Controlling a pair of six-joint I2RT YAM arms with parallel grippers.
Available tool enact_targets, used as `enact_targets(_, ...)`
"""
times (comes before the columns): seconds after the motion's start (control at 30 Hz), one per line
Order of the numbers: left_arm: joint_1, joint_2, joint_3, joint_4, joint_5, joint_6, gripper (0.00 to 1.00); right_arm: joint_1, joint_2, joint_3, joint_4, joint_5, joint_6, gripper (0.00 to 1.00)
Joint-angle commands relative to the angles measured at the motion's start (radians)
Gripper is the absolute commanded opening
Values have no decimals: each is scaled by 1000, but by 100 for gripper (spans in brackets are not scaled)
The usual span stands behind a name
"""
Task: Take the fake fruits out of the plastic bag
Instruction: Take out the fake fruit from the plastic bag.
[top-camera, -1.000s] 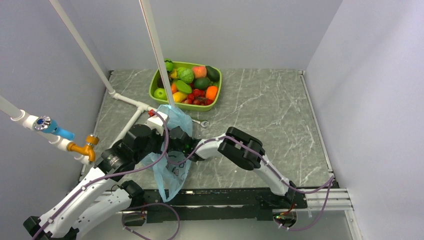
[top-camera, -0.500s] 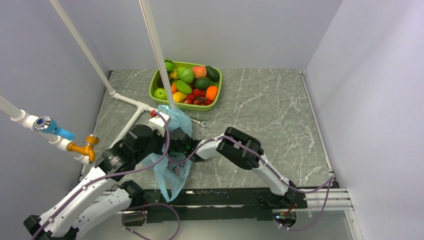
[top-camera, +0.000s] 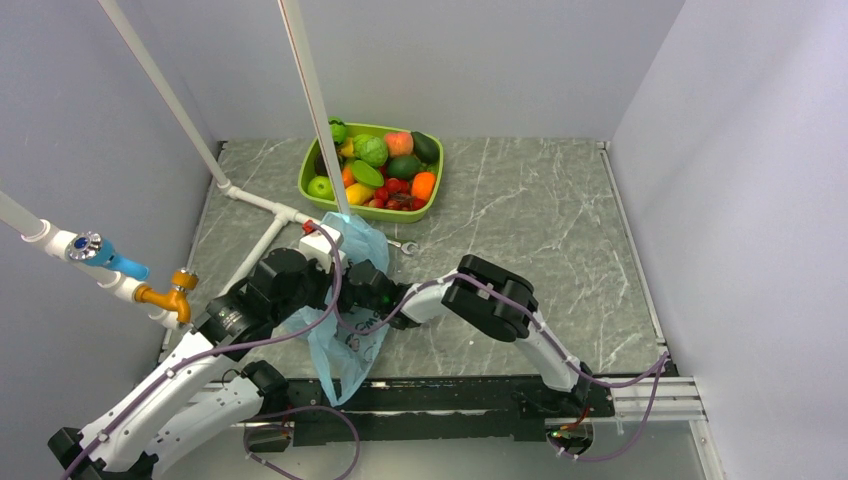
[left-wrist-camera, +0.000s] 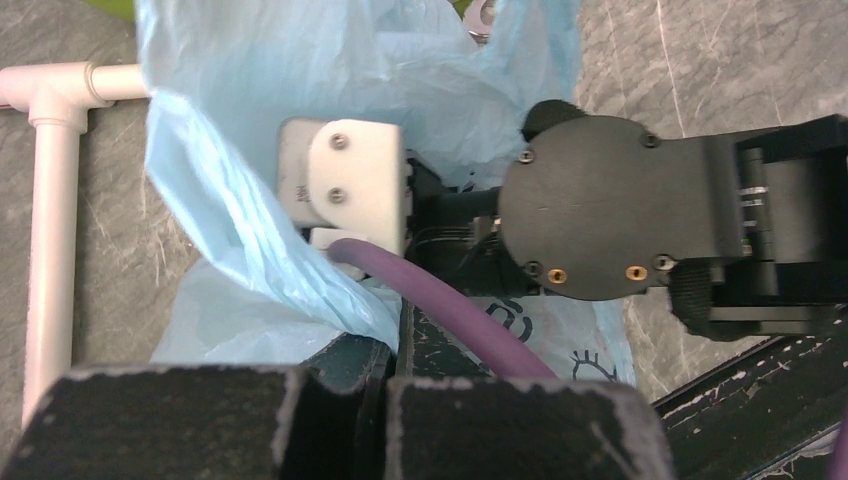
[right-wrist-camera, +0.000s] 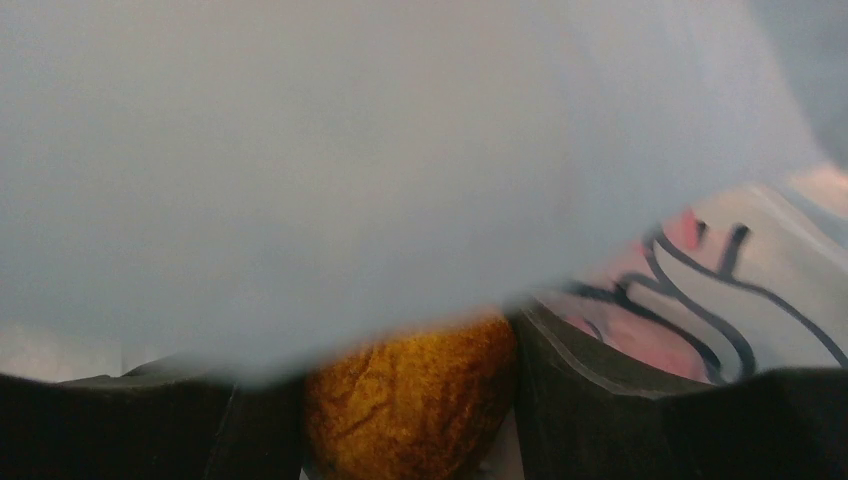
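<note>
On the left side of the table (top-camera: 560, 200), a white pipe (top-camera: 255, 200) is lying flat. We are seeing the left gripper (left-wrist-camera: 385, 375) just past it. Its two fingers are squeezing tight together and pinching a fold of the plastic bag (top-camera: 345, 350). The bag is hanging down from there toward 6 o'clock. At 12 o'clock from the bag, a green tray (top-camera: 410, 214) is sitting full of toy fruits (top-camera: 400, 165).

Going right, we are seeing the right arm (top-camera: 490, 300) reaching in from 3 o'clock, with the right gripper (right-wrist-camera: 408, 362) poking inside the bag. Through its own camera we are looking past blurry blue film. Its two dark fingers are pressing on both sides of a brown fruit (right-wrist-camera: 410, 410), so it is gripping it. At 3 o'clock from that fruit, a pink thing (right-wrist-camera: 650, 345) is showing behind the bag's black drawings, but we are not able to tell what it is.
</note>
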Motion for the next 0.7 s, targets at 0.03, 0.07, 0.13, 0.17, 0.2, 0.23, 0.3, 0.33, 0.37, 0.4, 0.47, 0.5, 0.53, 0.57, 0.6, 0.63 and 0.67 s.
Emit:
enact_targets(0.03,-6,15,18,37,1,-1,0,4,-86,-116,-79,129,-32,50)
enact_targets(0.07,-5,17,18,37,1,-2,0,4,-103,-125,-80,138,-28,47)
enact_targets(0.13,-5,20,18,37,2,-2,0,3,-145,-148,-74,153,-8,40)
enact_targets(0.17,-5,21,18,36,0,-1,0,3,-168,-165,-63,158,-3,37)
enact_targets(0.2,-5,22,20,34,-2,-1,0,4,-189,-184,-52,159,3,35)
enact_targets(0.23,-4,22,21,35,-3,-2,0,4,-211,-195,-44,156,9,33)
enact_targets(0.3,-6,22,20,33,-6,-4,0,4,-249,-208,-45,144,23,29)
enact_targets(0.33,-5,21,19,34,-6,-4,0,4,-267,-214,-47,135,32,27)
enact_targets(0.37,-4,21,18,34,-7,-4,0,3,-284,-221,-47,126,43,26)
enact_targets(0.4,-5,21,18,34,-7,-4,0,4,-303,-227,-47,117,52,25)
enact_targets(0.47,-4,27,21,30,-13,-4,0,5,-339,-244,-42,98,68,23)
enact_targets(0.5,-3,30,23,28,-17,-6,0,5,-363,-252,-43,89,73,22)
enact_targets(0.53,-4,33,23,24,-24,-9,0,4,-381,-261,-44,81,81,21)
enact_targets(0.57,-6,36,25,19,-30,-11,0,8,-402,-272,-46,74,90,20)
enact_targets(0.6,-6,39,26,16,-35,-14,0,7,-420,-286,-44,64,100,20)
enact_targets(0.63,-5,40,27,13,-42,-16,0,6,-437,-301,-39,59,120,19)
enact_targets(0.67,-6,41,28,11,-49,-17,0,6,-455,-320,-30,48,140,18)
